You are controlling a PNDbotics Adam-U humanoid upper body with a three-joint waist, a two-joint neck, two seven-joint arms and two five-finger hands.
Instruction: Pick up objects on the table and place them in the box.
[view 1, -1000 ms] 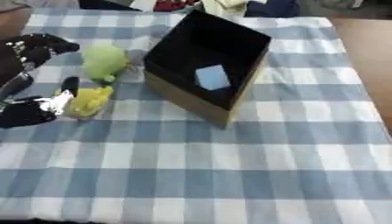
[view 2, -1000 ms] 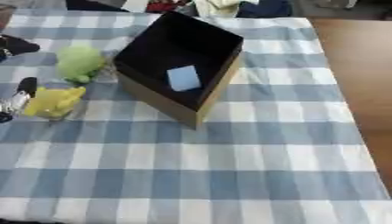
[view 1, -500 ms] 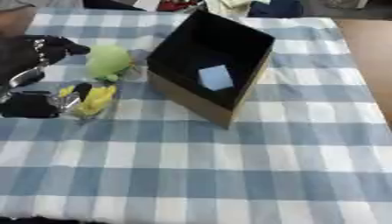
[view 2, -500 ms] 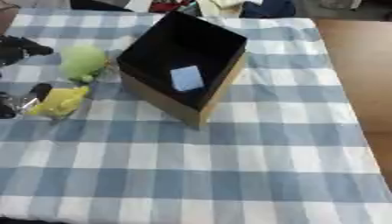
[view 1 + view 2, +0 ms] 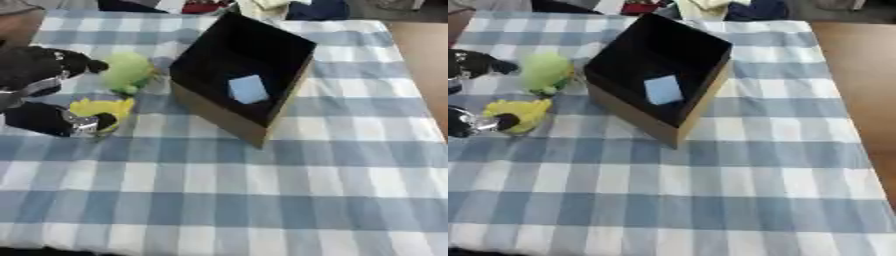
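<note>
1. The table (image 5: 262,200), covered in a blue-and-white checked cloth, carries everything; most of its near half holds nothing the task needs.
2. The open cardboard box with a black inside (image 5: 241,80) stands tilted toward the camera in the upper middle, to the right of the two loose things. A pale blue flat rectangular piece (image 5: 248,89) already lies inside it.
3. The left robot hand (image 5: 44,100), black with silver parts, comes in from the left edge. Its upper fingers reach toward the green thing while a lower finger or thumb lies against the yellow one, so the hand is spread wide around that spot and looks not yet closed on anything.
4. The round soft light-green object (image 5: 128,72) sits just beside the box's left wall, a little beyond the hand's upper fingertips.
5. The small crumpled yellow object (image 5: 102,109) lies nearer the camera than the green one, touching the hand's lower finger. It is likely the next pick, with the box to its right.
6. The right robot hand shows in neither view, so the left is the nearer one.
</note>
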